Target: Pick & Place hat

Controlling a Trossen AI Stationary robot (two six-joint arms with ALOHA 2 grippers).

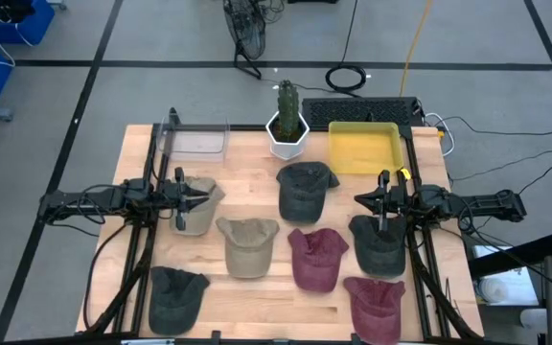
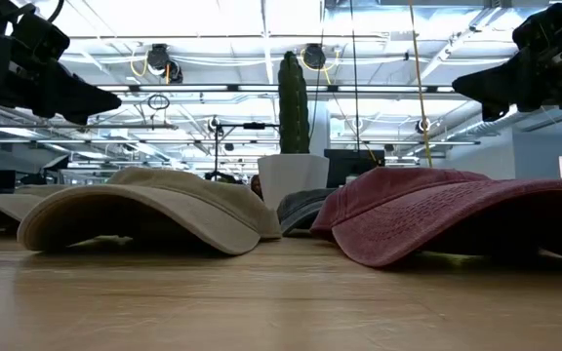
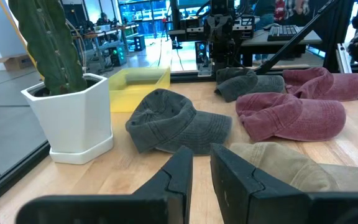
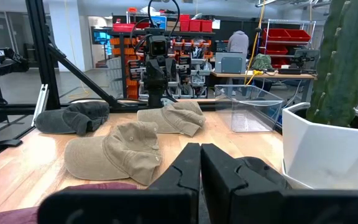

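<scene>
Several caps lie flat on the wooden table (image 1: pixel 257 297): a tan one at the left (image 1: pixel 195 206), a tan one in the middle (image 1: pixel 247 246), a dark grey one farther back (image 1: pixel 305 189), two maroon ones (image 1: pixel 316 257) (image 1: pixel 377 305), and dark ones at the right (image 1: pixel 377 241) and near left (image 1: pixel 175 295). My left gripper (image 1: pixel 202 197) hovers above the left tan cap, its fingers nearly together and empty (image 3: pixel 201 171). My right gripper (image 1: pixel 360 200) hovers by the right dark cap's far edge, shut and empty (image 4: pixel 201 165). The low view shows both grippers (image 2: pixel 100 102) (image 2: pixel 466 90) well above the caps.
A yellow bin (image 1: pixel 364 149) stands at the far right, a clear bin (image 1: pixel 197 141) at the far left, and a cactus in a white pot (image 1: pixel 287 126) between them. Black frame rails run along both table sides. A bare strip of table lies near the front edge.
</scene>
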